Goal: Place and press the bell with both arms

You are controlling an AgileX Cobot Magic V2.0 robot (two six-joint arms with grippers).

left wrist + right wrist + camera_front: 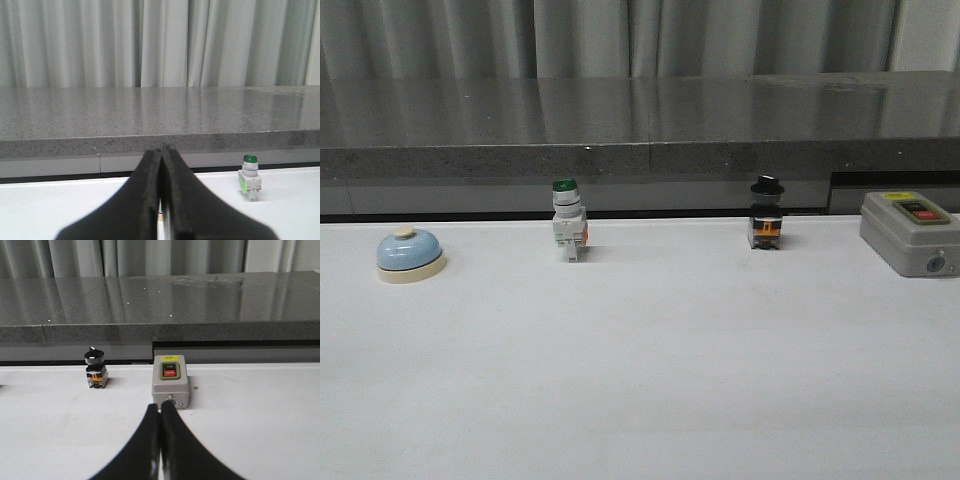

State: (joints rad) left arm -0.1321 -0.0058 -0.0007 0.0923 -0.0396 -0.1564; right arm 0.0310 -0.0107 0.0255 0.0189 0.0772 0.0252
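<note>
The light-blue bell with cream base and cream button sits on the white table at the far left of the front view. Neither arm shows in the front view. My left gripper is shut and empty, its black fingers pressed together; the bell is hidden behind them in the left wrist view. My right gripper is shut and empty, its tips just in front of the grey box.
A green-capped white push-button switch stands at the back centre-left. A black-knobbed selector switch stands centre-right. A grey box with red button sits far right. A dark stone ledge runs behind the table.
</note>
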